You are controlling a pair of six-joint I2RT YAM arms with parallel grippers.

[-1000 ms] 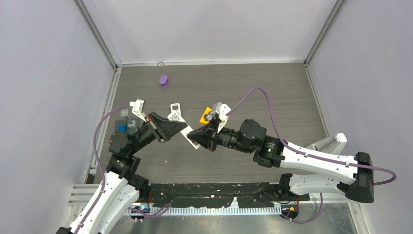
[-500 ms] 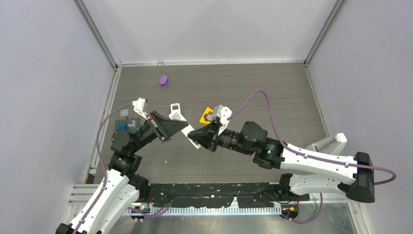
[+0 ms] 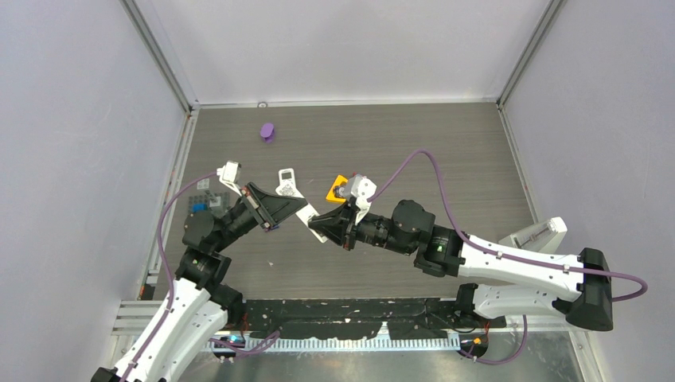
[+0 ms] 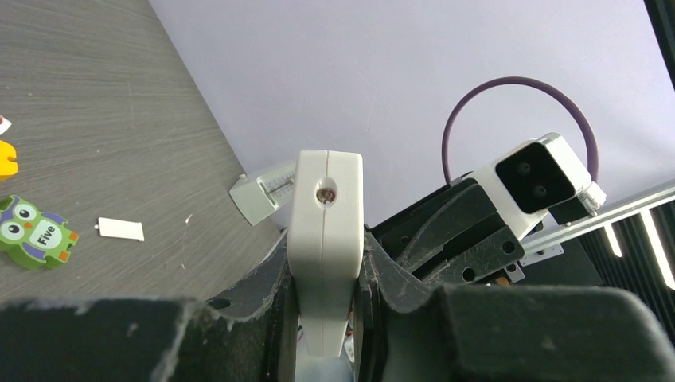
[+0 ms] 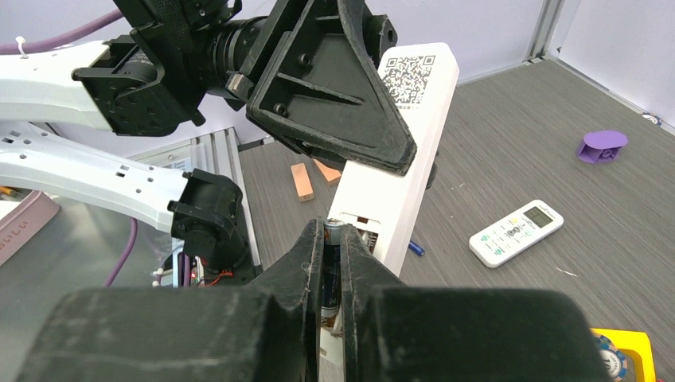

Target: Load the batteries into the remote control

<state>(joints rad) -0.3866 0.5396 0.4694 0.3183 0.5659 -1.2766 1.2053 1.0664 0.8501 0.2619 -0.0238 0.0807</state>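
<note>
The remote control [image 5: 402, 151] is gripped across its broad front and back faces by the closed jaws of the left gripper [image 4: 325, 274]. It appears to be held up off the table [image 3: 446, 151], with its long axis slanted. Its QR-coded end is raised and its open battery bay [image 5: 364, 231] sits at the lower end, turned toward the right arm. A dark battery [image 5: 333, 232] is pinched between the closed jaws of the right gripper [image 5: 330, 267]. Its long axis is laid across the fingers, roughly along the remote's length. In the right wrist view the battery is seen at the bay's opening. Whether it is touching the plastic cannot be told. The battery's axis is judged to be only slightly off the remote's own length, so the bay lies almost directly ahead of the jaws. The coming move is therefore thought to be the release: the battery is already at the bay, and the right gripper is about to open and let go of it. The right arm is the one carrying the part, and the left serves only as the holder. In the overhead view the two grippers are seen nose to nose near the middle of the table. A second remote [image 5: 516, 232] lies flat on the table, well apart from both.
</note>
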